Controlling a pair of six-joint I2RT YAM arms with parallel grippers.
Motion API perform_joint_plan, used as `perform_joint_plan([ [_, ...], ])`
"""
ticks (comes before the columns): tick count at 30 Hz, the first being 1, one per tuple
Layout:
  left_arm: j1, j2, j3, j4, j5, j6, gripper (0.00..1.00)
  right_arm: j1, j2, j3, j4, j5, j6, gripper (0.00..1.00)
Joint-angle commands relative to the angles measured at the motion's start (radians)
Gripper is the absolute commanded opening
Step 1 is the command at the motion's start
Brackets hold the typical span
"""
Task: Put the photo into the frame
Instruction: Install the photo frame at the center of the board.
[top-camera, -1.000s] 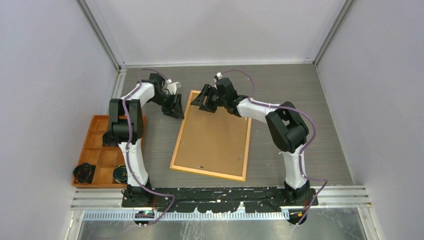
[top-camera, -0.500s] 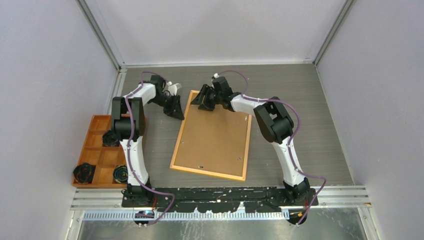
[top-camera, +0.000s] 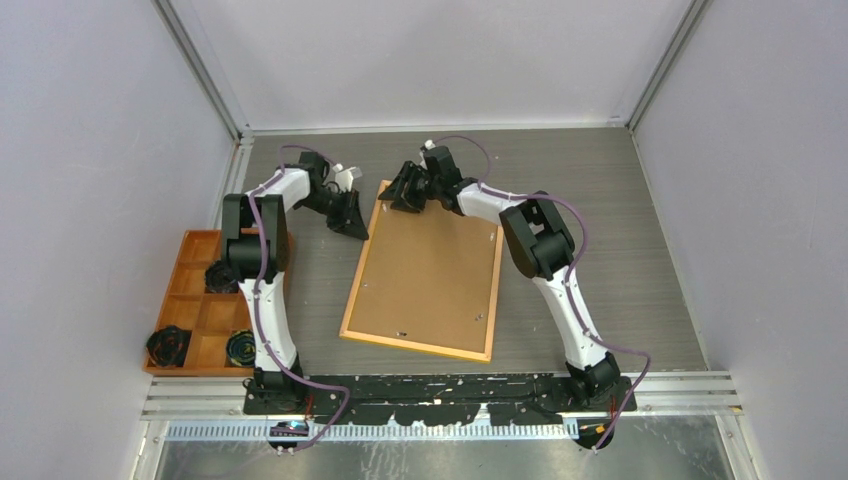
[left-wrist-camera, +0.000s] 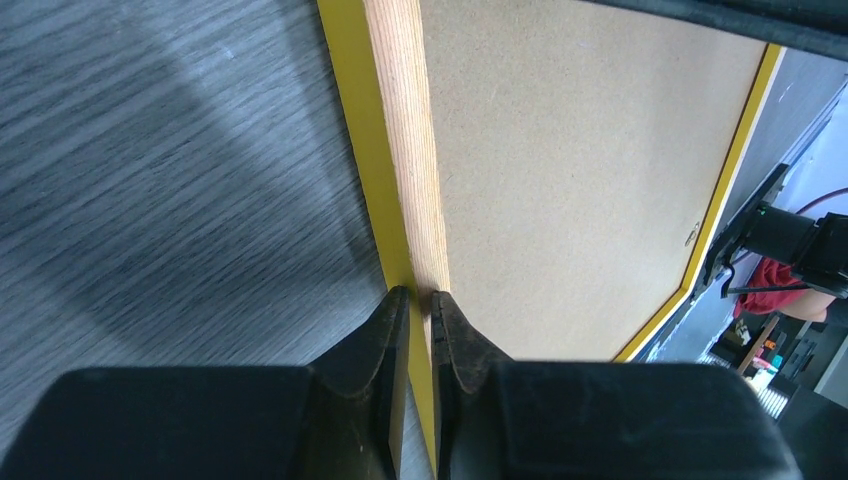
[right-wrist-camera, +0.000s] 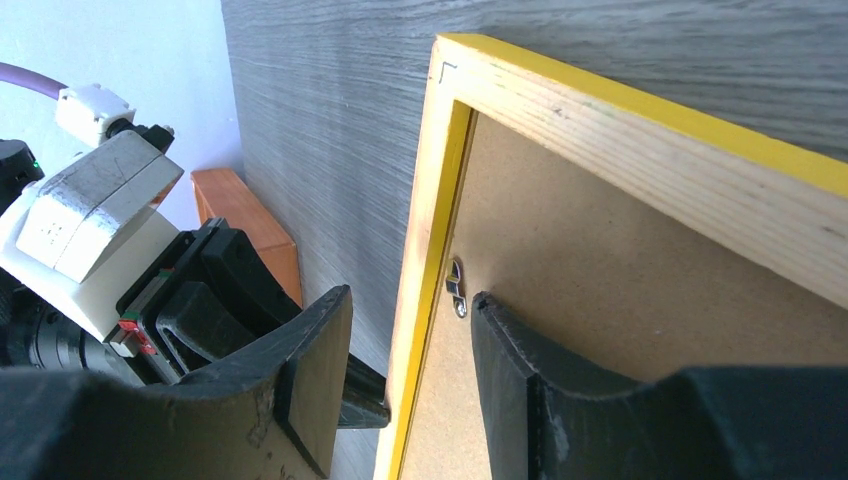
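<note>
The frame (top-camera: 425, 270) lies face down on the table, brown backing board up, yellow edge around it. My left gripper (top-camera: 352, 222) is shut, its tips against the frame's left edge near the far left corner; the left wrist view shows the narrow gap of the left gripper (left-wrist-camera: 420, 295) over the yellow side and wood rail (left-wrist-camera: 400, 130). My right gripper (top-camera: 405, 195) is open at that corner. In the right wrist view the right gripper (right-wrist-camera: 410, 295) straddles the left rail, one finger on the board beside a metal clip (right-wrist-camera: 457, 288). The photo is hidden.
An orange compartment tray (top-camera: 190, 245) stands at the left with black round parts (top-camera: 168, 345) in it; its corner shows in the right wrist view (right-wrist-camera: 240, 210). Grey walls enclose the table on three sides.
My right gripper has moved left along the frame's far edge to its far left corner. The left gripper and the frame have stayed put.
</note>
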Motion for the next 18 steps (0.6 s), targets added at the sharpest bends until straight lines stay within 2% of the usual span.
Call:
perform_joint_plan([
  [1,-0.008,0.013,-0.027,0.044,-0.034,0.027,0.13,0.017,0.016,0.042,0.008,-0.024,0.009,0.52],
  [18,-0.008,0.035,-0.009,0.013,-0.021,0.064,0.11,0.017,0.072,0.124,-0.031,-0.064,0.002,0.49],
])
